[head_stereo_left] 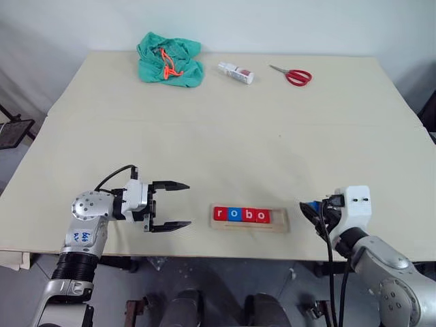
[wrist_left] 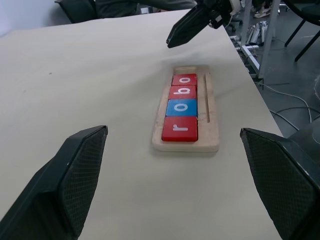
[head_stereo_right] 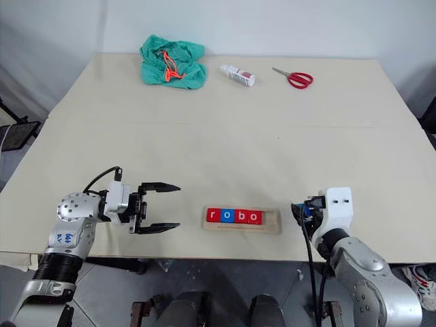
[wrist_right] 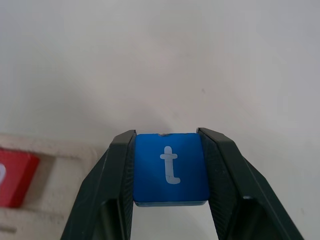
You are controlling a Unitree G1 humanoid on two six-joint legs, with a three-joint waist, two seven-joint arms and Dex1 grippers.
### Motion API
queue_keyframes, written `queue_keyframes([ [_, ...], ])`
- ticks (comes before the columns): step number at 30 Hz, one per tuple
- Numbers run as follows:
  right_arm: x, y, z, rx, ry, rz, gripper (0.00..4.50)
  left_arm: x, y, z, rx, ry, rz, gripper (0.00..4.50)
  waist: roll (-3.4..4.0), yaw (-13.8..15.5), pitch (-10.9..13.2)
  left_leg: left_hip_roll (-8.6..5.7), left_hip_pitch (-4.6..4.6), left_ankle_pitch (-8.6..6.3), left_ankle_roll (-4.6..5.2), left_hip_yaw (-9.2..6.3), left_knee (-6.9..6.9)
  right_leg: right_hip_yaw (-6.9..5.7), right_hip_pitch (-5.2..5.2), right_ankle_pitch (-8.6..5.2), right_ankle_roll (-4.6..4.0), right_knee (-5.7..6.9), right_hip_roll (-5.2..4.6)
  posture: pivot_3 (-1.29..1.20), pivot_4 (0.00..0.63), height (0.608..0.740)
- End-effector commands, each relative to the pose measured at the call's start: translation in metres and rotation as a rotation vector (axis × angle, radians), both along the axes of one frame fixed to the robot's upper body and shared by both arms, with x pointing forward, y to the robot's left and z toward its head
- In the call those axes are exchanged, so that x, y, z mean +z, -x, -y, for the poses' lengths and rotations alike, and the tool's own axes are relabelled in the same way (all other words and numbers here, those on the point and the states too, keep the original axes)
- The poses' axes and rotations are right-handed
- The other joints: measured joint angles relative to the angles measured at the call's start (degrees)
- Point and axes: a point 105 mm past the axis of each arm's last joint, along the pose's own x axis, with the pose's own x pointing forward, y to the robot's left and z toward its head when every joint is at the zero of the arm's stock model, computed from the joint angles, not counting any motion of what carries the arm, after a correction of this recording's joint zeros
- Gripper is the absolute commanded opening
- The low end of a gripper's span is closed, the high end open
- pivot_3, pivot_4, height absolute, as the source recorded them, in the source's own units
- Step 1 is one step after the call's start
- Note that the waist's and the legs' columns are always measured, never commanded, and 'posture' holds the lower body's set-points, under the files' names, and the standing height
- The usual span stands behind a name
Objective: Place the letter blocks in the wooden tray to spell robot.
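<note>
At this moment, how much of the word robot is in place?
Done: four letter blocks spell r, o, b, o in the wooden tray. In hand: the right gripper holds the blue t block. Left: set it in the tray's free end slot. The left gripper is open, idle.

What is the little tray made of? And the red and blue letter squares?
The wooden tray looks like pale, unvarnished wood: matt, faint grain, rounded corners. The letter blocks have smooth, slightly glossy paint with white letters; what lies under the paint can't be told, perhaps wood.
</note>
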Motion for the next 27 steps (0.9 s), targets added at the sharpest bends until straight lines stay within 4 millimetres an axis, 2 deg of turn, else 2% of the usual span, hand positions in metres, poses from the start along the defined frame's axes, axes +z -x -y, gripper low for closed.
queue_keyframes([
  [1,0.007,0.004,0.001,-0.021,0.007,0.040,1.50,0.004,0.000,-0.001,-0.005,0.007,0.017,4.50,0.00,-0.1,0.0,0.02,0.01,0.00,0.00,0.00,-0.01,0.00,0.00,0.00,0.00,0.01,0.02,0.00,0.150,0.740],
  [2,0.007,0.004,0.002,-0.024,0.012,0.042,1.50,0.004,0.000,-0.001,-0.005,0.007,0.017,4.50,0.00,-0.1,0.0,0.02,0.01,0.00,0.00,0.01,-0.02,0.00,-0.01,0.00,0.00,0.00,0.03,0.00,0.150,0.740],
  [9,0.008,0.007,0.004,0.015,0.036,0.050,3.82,0.005,0.000,-0.002,-0.002,0.007,0.018,4.50,0.00,-0.1,0.0,0.01,0.02,0.00,0.00,0.02,-0.02,0.01,0.00,0.00,0.00,0.01,0.02,0.00,0.150,0.740],
  [15,0.011,0.009,0.011,0.170,0.075,0.048,3.82,0.005,-0.001,-0.002,-0.003,0.008,0.018,4.50,0.00,0.0,0.0,0.01,0.02,0.00,0.00,0.02,-0.02,-0.01,0.03,0.00,0.00,-0.02,0.01,0.00,0.150,0.740],
  [21,0.011,0.005,0.047,0.391,0.282,0.023,3.82,0.005,-0.002,0.001,-0.003,0.015,0.021,4.50,-0.01,0.1,0.0,0.00,0.03,0.00,0.04,0.07,0.02,-0.03,0.11,0.00,0.00,-0.09,0.00,0.00,0.150,0.740],
  [27,0.014,0.000,0.063,0.675,0.455,-0.033,3.82,0.005,-0.002,0.001,0.005,0.017,0.021,4.50,-0.02,-0.1,0.0,0.04,0.03,0.00,0.04,0.08,0.01,-0.11,0.13,0.00,0.00,-0.13,0.01,0.00,0.150,0.740],
])
